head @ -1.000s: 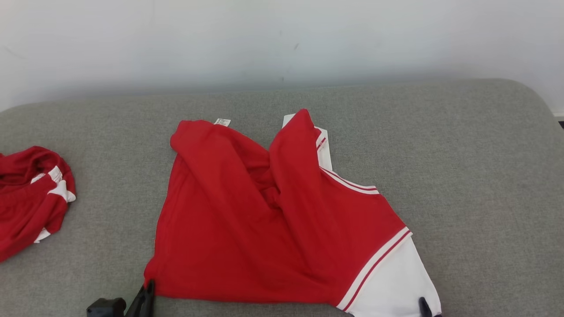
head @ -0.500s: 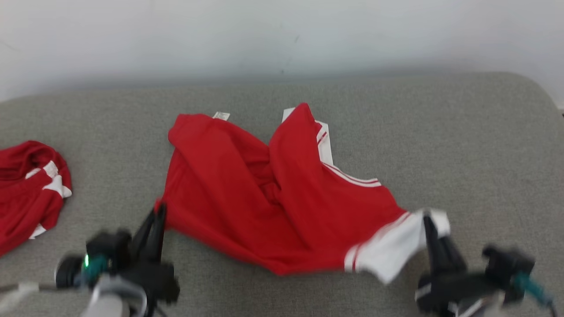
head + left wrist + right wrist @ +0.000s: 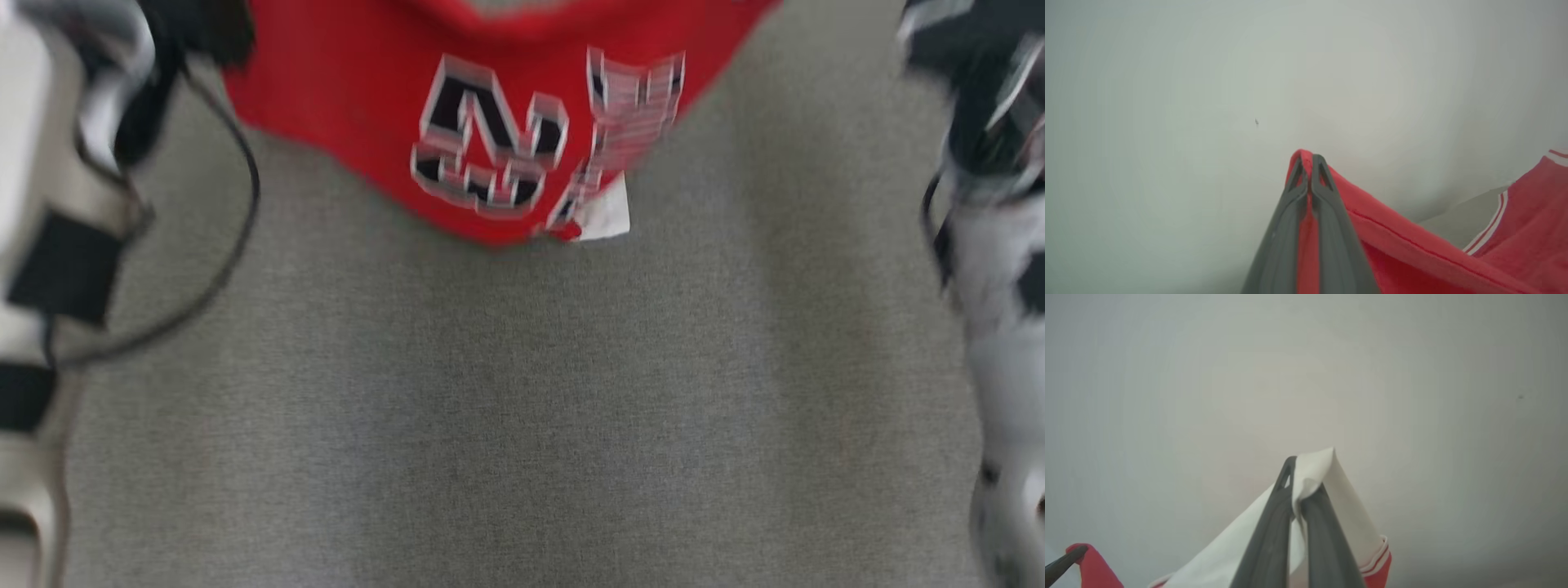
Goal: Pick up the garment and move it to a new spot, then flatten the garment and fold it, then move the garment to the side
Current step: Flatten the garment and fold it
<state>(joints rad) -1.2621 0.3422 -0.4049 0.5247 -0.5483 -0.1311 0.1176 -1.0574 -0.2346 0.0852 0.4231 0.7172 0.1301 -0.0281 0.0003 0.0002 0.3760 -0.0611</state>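
While the red shirt is lifted: it is hung between both claws over the grey upholstered surface. Whether its lowest fold touches that surface cannot be told, because the head view is blurred.
Left claw: clenched on a red corner of the shirt; the cloth is seen pinched between the two fingers.
Right claw: clenched on the white sleeve, above its striped band.
Print: black-and-white letters are turned toward the head camera, and a bit of the other white sleeve is seen just beside them near the lowest point.
Step in hand: by judgement, the shirt is being carried to a new spot; nothing is flattened or folded yet.
How it is done well: both claws should be kept level and well apart, so that the cloth is stretched and not sagging. The hanging edge should be laid down first, and the rest should be lowered slowly over it, so that fewer wrinkles are left for flattening.
Risk: only thin edges are gripped, so a hard pull could free the sleeve.
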